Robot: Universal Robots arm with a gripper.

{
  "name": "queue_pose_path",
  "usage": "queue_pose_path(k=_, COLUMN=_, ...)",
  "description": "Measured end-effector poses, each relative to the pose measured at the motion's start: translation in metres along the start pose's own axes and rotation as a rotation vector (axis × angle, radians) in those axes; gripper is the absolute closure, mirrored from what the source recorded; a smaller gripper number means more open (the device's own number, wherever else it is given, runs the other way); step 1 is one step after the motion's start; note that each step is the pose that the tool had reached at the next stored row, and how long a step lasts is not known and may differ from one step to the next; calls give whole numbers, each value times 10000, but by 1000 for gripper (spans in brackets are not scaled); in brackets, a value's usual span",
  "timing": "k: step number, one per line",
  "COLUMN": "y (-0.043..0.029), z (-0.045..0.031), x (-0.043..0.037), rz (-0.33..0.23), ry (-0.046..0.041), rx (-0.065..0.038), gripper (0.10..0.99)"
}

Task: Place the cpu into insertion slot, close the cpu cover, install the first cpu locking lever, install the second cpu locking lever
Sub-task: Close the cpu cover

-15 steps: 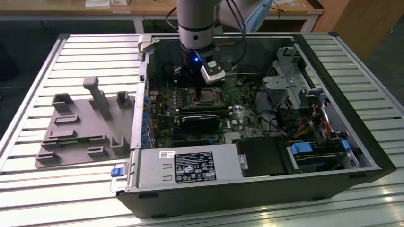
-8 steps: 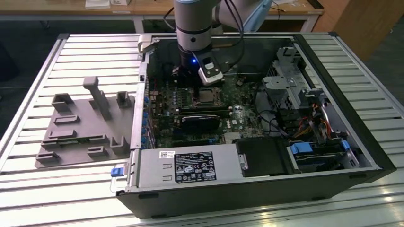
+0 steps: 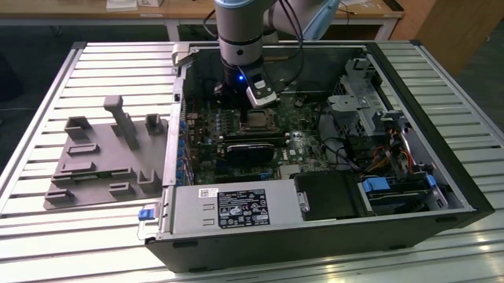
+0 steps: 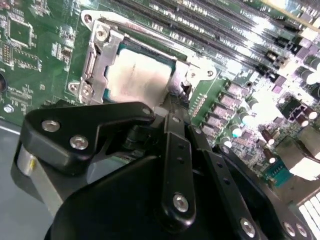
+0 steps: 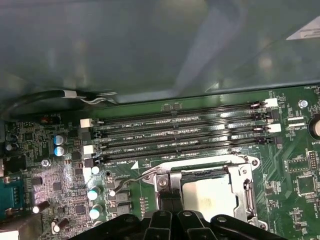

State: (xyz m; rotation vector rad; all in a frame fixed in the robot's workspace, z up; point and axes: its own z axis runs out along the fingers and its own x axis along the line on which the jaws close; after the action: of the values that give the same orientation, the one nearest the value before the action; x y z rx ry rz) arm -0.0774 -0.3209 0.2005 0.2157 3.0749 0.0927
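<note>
- We see the arm reaching down into the open computer case [image 3: 461, 194], which lies on its side on the slatted desk [image 3: 47, 88].
- The gripper [image 3: 254, 109] hangs low over the green circuit board [image 5: 300, 165], at the edge of the insertion slot [image 3: 257, 121].
- In the first wrist view the jaws are drawn together, the two dark fingers [image 5: 165, 200] lying side by side, and we can make out nothing held between them.
- The cpu [image 4: 137, 77] already sits flat in the insertion slot, its pale metal top facing up.
- The cpu cover [image 4: 97, 60] lies down around the cpu, its silver frame bordering the chip on the sides we can see.
- In the second wrist view the fingertips stand right at the cover's edge; we cannot tell whether they touch it.
- A thin silver locking lever [image 4: 125, 25] runs along one side of the cover, and we cannot tell whether it is latched.
- In the first wrist view, a bent wire lever end [image 5: 131, 178] shows just beside the socket corner, near the fingers.
- The long black memory slots [image 5: 180, 132] run beside the socket, at least one of them filled.
- A grey fixture plate [image 3: 94, 171] with upright blocks lies on the desk, to the exterior view's left of the case.
- The silver power supply [image 3: 236, 209] sits along the case's near wall, well apart from the gripper.
</note>
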Motion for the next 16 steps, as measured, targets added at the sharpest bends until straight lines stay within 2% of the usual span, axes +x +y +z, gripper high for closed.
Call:
queue_pose_path(k=5, y=0, z=-1, x=0, rz=0, ry=2, rx=-8, gripper=984)
queue_pose_path(k=12, y=4, z=-55, x=-6, rz=-2, ry=1, rx=-10, gripper=984)
queue_pose_path(k=16, y=14, z=-51, x=-80, rz=0, ry=12, rx=8, gripper=984)
